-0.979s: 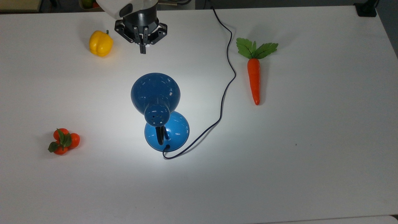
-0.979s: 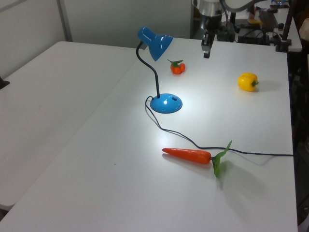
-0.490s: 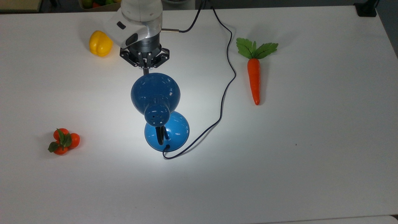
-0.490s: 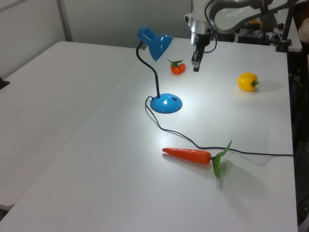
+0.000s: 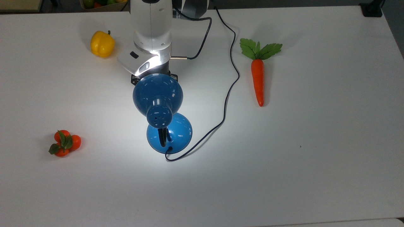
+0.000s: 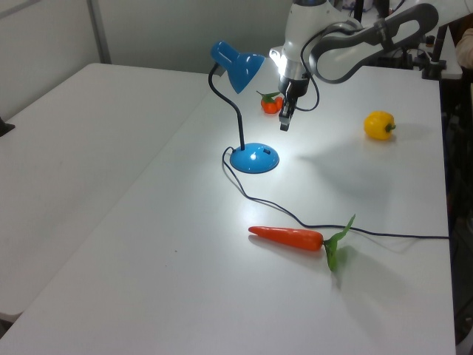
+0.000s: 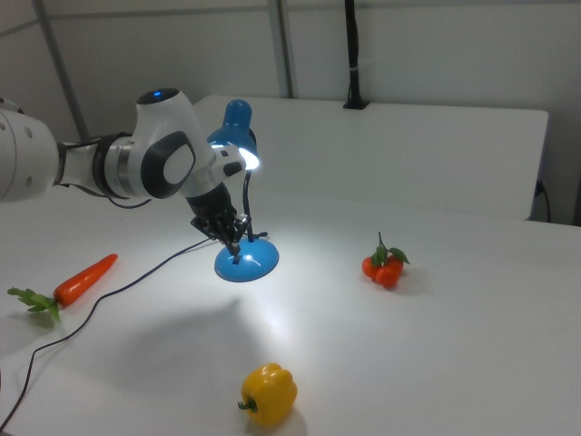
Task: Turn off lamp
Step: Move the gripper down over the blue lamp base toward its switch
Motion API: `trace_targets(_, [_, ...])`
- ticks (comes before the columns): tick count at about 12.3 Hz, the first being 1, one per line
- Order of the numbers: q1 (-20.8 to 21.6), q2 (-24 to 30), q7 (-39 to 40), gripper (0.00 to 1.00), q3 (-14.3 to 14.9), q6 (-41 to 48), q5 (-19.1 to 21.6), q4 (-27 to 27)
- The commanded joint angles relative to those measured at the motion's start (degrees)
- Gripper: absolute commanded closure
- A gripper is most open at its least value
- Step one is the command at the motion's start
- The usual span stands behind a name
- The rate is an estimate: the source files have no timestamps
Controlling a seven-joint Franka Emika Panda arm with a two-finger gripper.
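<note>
A broad matte white rectangular table [image 5: 315,164] filled the scene, a bright pool of light at its middle; pale grey wall panels [image 7: 436,45] stood behind it.

The arm [image 6: 347,44] is glossy white with rounded grey joints, a blue light on one joint, a thin black cable, and a black gripper [image 6: 284,118].
</note>
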State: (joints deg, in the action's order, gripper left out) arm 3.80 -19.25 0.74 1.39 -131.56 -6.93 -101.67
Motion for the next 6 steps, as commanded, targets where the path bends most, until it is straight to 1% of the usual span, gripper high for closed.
trace_targets(1, [0.4,-1.3,0.8,1.00,0.0,-4.8,0.6,-1.3])
trace_targets(6, [1.5,-3.3,0.3,1.00,-0.1,-8.4,0.6,-1.1])
